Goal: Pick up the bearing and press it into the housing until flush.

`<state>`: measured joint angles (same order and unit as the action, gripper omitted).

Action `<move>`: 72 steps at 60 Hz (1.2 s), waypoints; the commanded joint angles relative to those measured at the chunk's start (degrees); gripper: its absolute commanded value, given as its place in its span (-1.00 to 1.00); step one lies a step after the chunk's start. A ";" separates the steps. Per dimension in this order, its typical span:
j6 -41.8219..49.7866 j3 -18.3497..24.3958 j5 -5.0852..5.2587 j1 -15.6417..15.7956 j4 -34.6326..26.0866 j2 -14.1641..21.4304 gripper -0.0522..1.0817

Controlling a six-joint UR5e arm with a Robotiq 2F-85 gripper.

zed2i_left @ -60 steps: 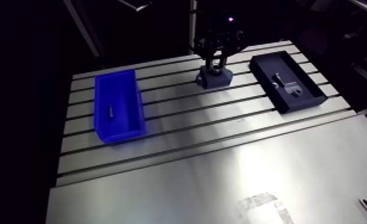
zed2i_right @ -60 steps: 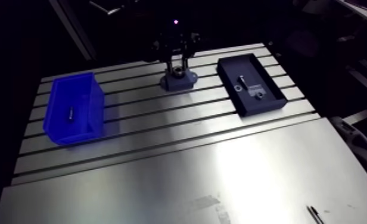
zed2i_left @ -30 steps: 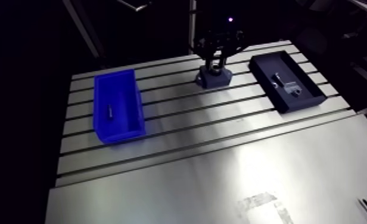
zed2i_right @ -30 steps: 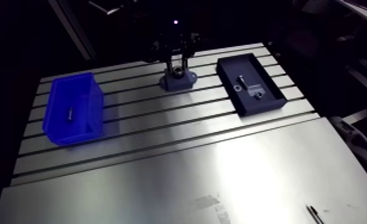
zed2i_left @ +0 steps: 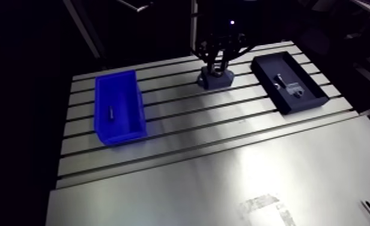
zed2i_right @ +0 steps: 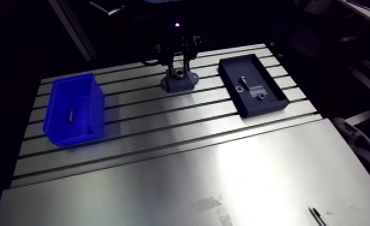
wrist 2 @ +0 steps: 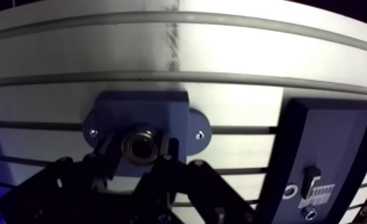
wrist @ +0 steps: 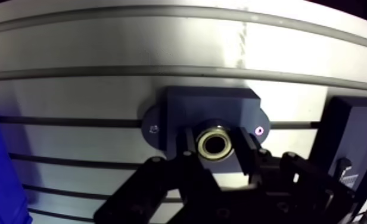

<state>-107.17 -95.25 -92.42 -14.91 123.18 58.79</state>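
While the blue bin (zed2i_left: pixel 120 107) sits well off to one side, the gripper (wrist: pixel 214 146) pinches the bearing (wrist: pixel 214 144) between its fingers, down on the housing (wrist: pixel 207 107) directly beneath, with the dark tray (zed2i_left: pixel 289 81) near its other side.

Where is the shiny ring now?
In the wrist view, the bearing is clamped in the gripper, at the hole of the housing, with the dark tray beside it.

On the slotted table (zed2i_left: pixel 223 156), a blue bin (zed2i_left: pixel 127 133) at nine o'clock holds a small dark part (zed2i_left: pixel 110 111); a dark tray (zed2i_left: pixel 304 96) at two o'clock holds metal pieces (zed2i_left: pixel 289 86).
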 commanded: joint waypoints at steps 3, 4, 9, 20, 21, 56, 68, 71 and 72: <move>-0.02 -0.24 -0.08 -0.02 0.00 0.04 0.48; -0.02 -0.24 -0.08 0.04 0.00 0.04 0.48; -0.02 -0.24 -0.17 -0.03 0.00 0.04 0.48; -0.02 -0.24 -0.08 -0.03 0.00 0.04 0.48; -0.02 -0.24 -0.08 -0.03 0.00 0.04 0.48; -0.68 -0.23 0.01 0.05 -0.18 0.29 -0.90; -1.07 0.59 -0.07 -0.30 -0.75 3.29 -0.91; -1.07 0.78 -0.08 -0.30 -1.08 3.89 -0.91; -1.07 1.10 -0.16 -0.30 -1.58 4.50 -0.91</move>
<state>-108.03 -95.20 -92.38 -15.02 122.81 60.35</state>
